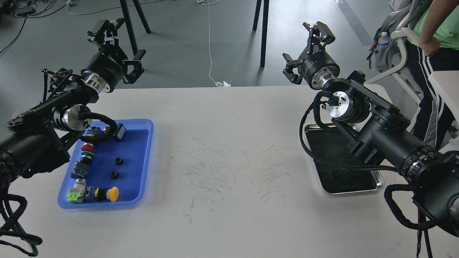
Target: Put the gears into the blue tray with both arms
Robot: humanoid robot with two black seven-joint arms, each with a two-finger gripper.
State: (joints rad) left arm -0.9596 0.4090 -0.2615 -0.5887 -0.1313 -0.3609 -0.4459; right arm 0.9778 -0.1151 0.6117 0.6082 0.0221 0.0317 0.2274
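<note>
Nearest the camera, the white worktop (229,161) spreads wide and scuffed, with both black arms reaching in from its sides. At the right, a shiny metal tray (378,185) with black lining sits partly under the right arm; no gears show in its visible part. At the left, the blue tray (147,157) holds a row of colourful push-button switches (86,168) along its left side and two gears (116,167) on its open floor: tiny black toothed wheels with centre holes, lying flat, near each other but apart. The left end effector (118,50) and the right end effector (304,48) both hang raised beyond the worktop's far edge, fingers spread wide, holding nothing. By my judgement the placing is not done yet; the next move calls for no search, as both gears lie in plain view.
</note>
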